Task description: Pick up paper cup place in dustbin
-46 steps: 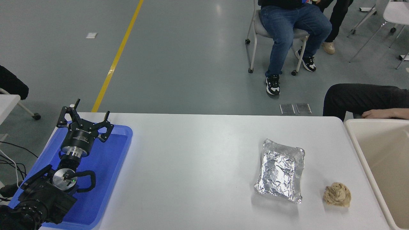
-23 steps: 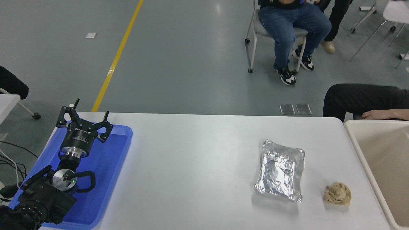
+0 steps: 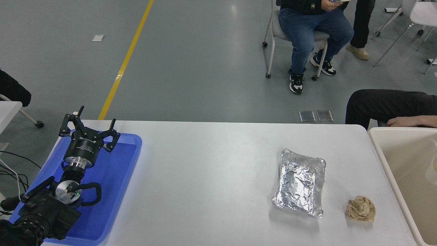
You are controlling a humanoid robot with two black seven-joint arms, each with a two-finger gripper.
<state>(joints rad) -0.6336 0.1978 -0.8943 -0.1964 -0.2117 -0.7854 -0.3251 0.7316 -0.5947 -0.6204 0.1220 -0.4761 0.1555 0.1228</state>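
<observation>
The dustbin (image 3: 382, 150) is a large cream bin standing off the table's right end, cut by the picture's right edge. Inside it, at that edge, lies a small pale shape (image 3: 433, 172); I cannot tell whether it is the paper cup. No paper cup shows on the table. My left gripper (image 3: 91, 119) is parked at the lower left over a blue tray, its fingers spread open and holding nothing. The right arm and its gripper are out of view.
A blue plastic tray (image 3: 119, 171) lies under the left arm. A crinkled foil tray (image 3: 300, 182) and a crumpled brown paper ball (image 3: 361, 208) sit on the right part of the table. A person's hand (image 3: 408, 121) rests behind the bin; another person sits on a chair farther back.
A small pale shape has appeared inside the bin at the right edge. The seated person shifted their feet. The left arm has stayed put.
</observation>
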